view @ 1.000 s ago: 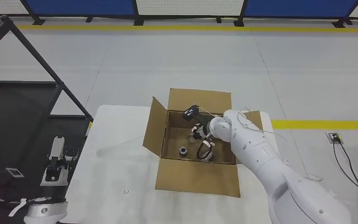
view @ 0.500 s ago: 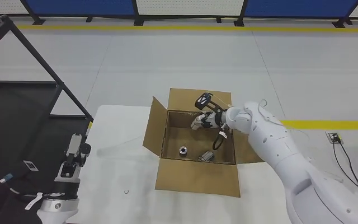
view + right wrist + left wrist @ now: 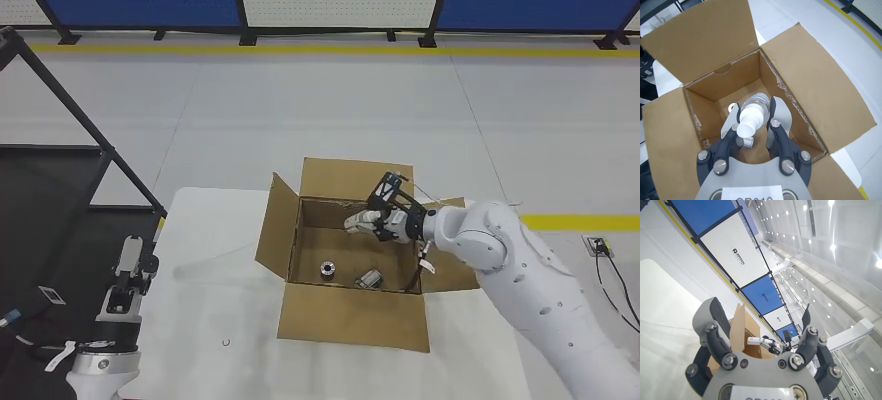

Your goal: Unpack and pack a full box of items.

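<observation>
Gently: right tool [image 3: 754, 107] clamped on the clear white-capped bottle [image 3: 752, 116], I should lift clear of the brown cardboard box [image 3: 800, 75].

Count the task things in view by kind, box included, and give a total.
Cardboard box: 1
Bottle, gripped by the right end effector: 1
Small silvery parts on the box floor: 2
Total: 4
</observation>
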You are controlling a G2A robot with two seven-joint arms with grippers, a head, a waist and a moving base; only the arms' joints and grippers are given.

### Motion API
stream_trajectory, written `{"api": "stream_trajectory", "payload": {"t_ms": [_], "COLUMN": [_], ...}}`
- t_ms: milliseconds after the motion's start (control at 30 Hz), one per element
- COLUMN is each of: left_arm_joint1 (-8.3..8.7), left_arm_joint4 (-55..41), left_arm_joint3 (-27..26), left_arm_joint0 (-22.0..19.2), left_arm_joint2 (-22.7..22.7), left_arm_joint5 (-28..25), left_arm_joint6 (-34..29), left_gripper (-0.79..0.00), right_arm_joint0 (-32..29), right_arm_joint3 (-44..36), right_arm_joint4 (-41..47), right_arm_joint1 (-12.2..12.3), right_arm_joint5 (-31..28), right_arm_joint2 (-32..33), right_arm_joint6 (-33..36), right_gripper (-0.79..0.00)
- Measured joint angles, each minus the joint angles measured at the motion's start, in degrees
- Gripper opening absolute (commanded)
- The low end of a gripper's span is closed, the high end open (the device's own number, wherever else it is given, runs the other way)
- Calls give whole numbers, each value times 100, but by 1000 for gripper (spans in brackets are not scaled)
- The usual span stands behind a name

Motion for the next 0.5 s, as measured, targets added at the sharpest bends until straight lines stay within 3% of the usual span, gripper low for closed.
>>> {"api": "stream_trajectory", "payload": {"t_ms": [67,500], "left_arm_joint1": [1,0], "left_arm_joint4": [-1,-1], "left_arm_joint3": [1,0], "left_arm_joint0": [-1,0], "left_arm_joint2": [0,0], "left_arm_joint5": [1,0], "left_arm_joint6": [2,0], "left_gripper": [0,0], "right_arm_joint0": [-290,-175], "right_arm_joint3": [-404,-268], "right_arm_joint4": [15,14], "right_arm_joint1": [52,40], "right_arm_joint5": [300,152], "right_arm_joint2": [248,167], "right_arm_joint6": [94,59], "right_gripper": [-785,-785]}}
